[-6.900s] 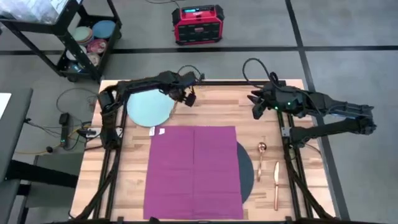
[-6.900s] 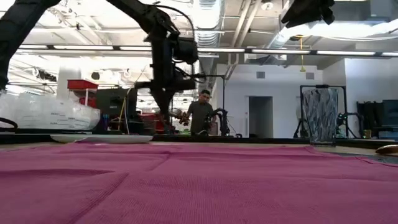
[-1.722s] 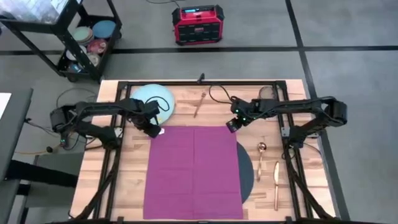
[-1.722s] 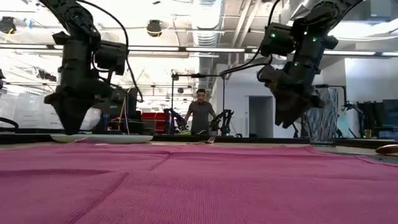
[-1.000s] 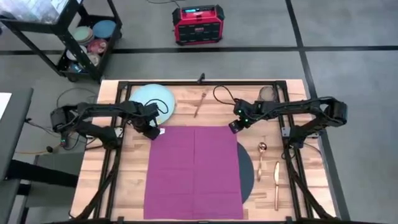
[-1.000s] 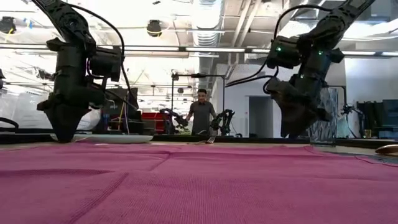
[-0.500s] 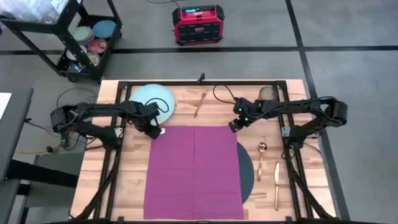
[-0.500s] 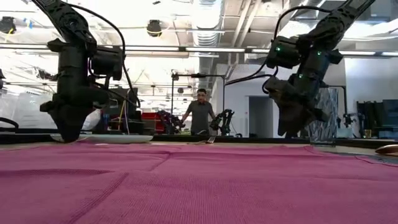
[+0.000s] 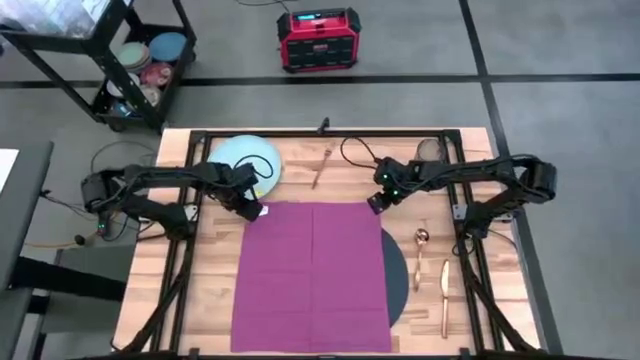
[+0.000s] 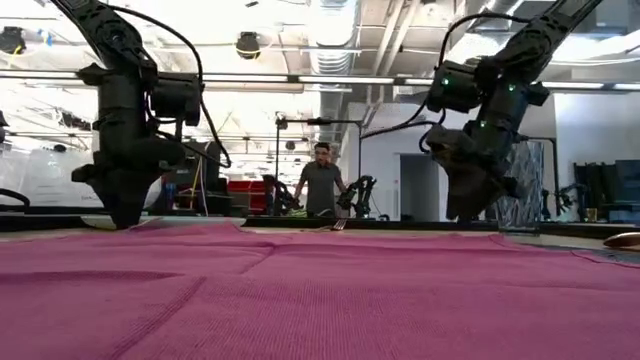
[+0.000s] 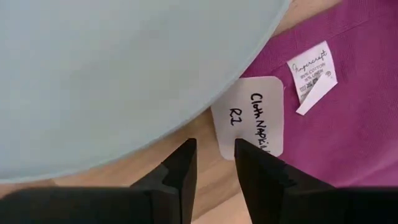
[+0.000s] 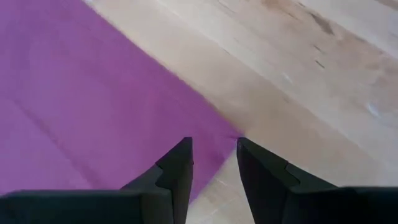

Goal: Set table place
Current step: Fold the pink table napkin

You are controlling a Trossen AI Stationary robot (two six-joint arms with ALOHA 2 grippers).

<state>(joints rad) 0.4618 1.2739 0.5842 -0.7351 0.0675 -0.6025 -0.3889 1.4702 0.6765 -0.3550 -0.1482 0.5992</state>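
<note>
Where the magenta cloth napkin (image 9: 312, 275) lies, it is spread flat as one large rectangle over the middle of the table (image 9: 330, 170), its weave fine and ribbed, a fold line running down its centre. Under its right edge shows a sliver of the dark round mat (image 9: 395, 275), matte and smooth.

Item, at the napkin's far left corner: a white paper label (image 11: 247, 116) with rounded corners, handwritten, and a small sewn fabric tag (image 11: 312, 74). My left fingers (image 9: 249, 212) stand just above that corner, a narrow gap between them, holding nothing; the label sits at their tips.

Item, at the far right corner: my right fingers (image 9: 374, 203), likewise a narrow gap apart and empty, poised over the cloth's point where it meets bare wood.

Item, pale blue round plate (image 9: 243, 168), glossy, just beyond the left corner, its rim near the label.

Item, copper-coloured cutlery: a fork (image 9: 321, 167) on the far planks between the two arms; a spoon (image 9: 421, 255) and a knife (image 9: 443, 297) side by side right of the mat.

Item, smoky glass tumbler (image 9: 429, 149), near the far right edge.

Item, table surface: light-wood planks, black metal frame.
</note>
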